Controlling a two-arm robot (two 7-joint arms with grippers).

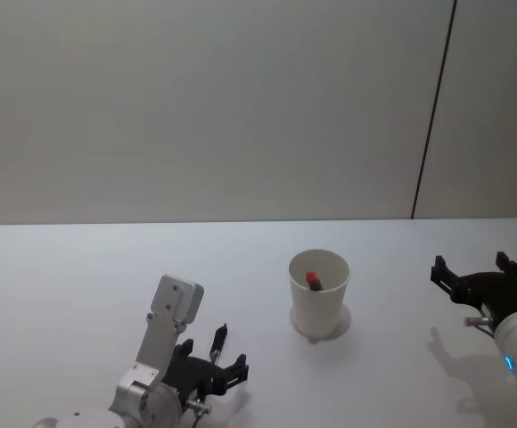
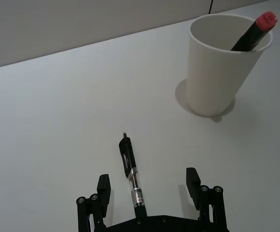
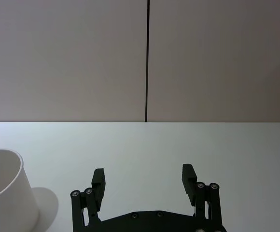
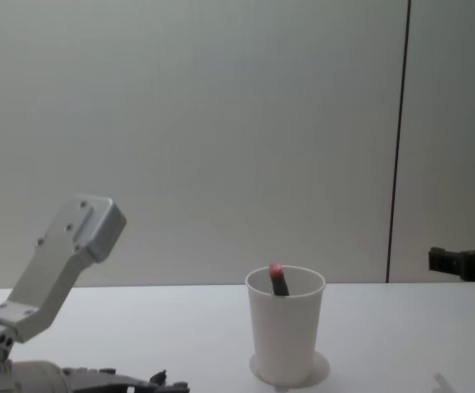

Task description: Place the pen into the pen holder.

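Looking like a robotics lab or test cell, prob. not a home or shop. A plain white worktop (image 1: 80, 267) is stretching across the whole scene, w/ a flat grey-beige panel wall (image 1: 196, 107) rising right behind it & a thin dark vertical seam (image 1: 434, 107) splitting the panels. Two white-and-black robot arms are reaching over the near edge, left gripper (image 1: 230, 352) & right gripper (image 1: 471, 266) both hanging w/ fingers spread. Props are sitting staged, test-style: a white paper-cup pen holder (image 1: 319, 299) w/ a red-capped marker (image 1: 313, 279) leaning inside, and a pen (image 2: 132, 179) lying on the worktop.
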